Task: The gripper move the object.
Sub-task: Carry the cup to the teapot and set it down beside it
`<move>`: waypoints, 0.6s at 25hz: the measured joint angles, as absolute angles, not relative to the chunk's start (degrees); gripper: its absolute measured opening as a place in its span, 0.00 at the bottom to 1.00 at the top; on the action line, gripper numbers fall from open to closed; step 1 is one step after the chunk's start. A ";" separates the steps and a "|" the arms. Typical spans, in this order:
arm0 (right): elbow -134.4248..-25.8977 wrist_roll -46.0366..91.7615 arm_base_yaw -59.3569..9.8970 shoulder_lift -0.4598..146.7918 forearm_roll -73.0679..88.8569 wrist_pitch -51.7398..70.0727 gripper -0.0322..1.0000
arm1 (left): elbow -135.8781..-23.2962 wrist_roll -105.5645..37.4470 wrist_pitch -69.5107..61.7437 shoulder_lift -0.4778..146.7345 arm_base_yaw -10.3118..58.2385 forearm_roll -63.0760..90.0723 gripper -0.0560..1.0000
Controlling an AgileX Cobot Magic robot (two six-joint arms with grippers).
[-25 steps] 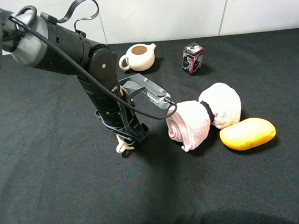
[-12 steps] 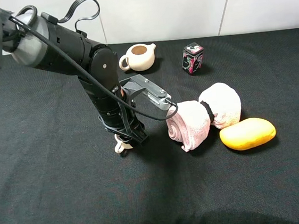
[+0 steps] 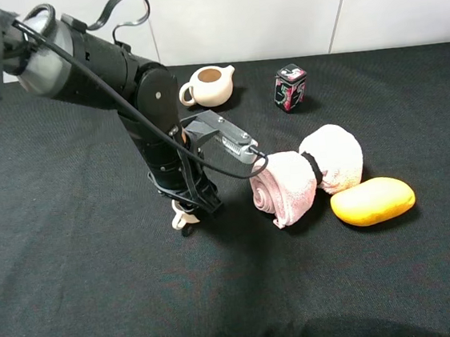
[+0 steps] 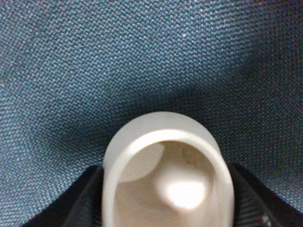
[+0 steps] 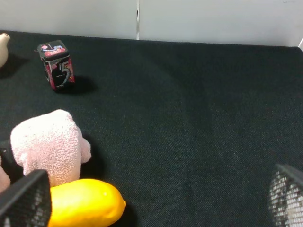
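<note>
The small cream cup [image 3: 179, 217] is partly hidden under my left arm at the left-middle of the black table. My left gripper [image 3: 189, 210] points down and is shut on it, holding it at or just above the cloth. In the left wrist view the cup [image 4: 161, 137] fills the lower middle with its brownish inside facing the camera, and a black finger [image 4: 83, 203] stands on each side of it. My right gripper [image 5: 155, 197] is open and empty, with its fingertips far apart over bare cloth.
A cream teapot [image 3: 209, 86] stands at the back. A small dark tin [image 3: 290, 88] is to its right. A rolled pink towel [image 3: 306, 172] and a yellow mango [image 3: 372, 200] lie right of my left gripper. The tin [image 5: 56, 65], the towel [image 5: 47, 142] and the mango [image 5: 85, 203] also show in the right wrist view.
My left gripper has closed on the cup. Nothing else has moved.
</note>
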State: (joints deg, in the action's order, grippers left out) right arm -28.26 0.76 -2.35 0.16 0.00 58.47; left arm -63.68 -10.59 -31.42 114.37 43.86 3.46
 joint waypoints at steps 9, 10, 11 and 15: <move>-28.26 0.76 -2.35 0.16 0.00 58.47 0.70 | -69.76 -9.17 -38.47 112.91 43.86 3.45 0.59; -28.26 0.76 -2.35 0.16 0.00 58.47 0.70 | -70.57 -8.91 -39.34 112.91 43.86 3.45 0.59; -28.26 0.76 -2.35 0.16 0.00 58.47 0.70 | -71.62 -8.78 -40.43 112.91 43.86 3.45 0.59; -28.26 0.76 -2.35 0.16 0.00 58.47 0.70 | -76.30 -8.41 -44.98 112.91 43.86 3.45 0.59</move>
State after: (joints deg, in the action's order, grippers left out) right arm -28.26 0.76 -2.35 0.16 0.00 58.47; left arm -76.30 -8.41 -44.98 112.91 43.86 3.45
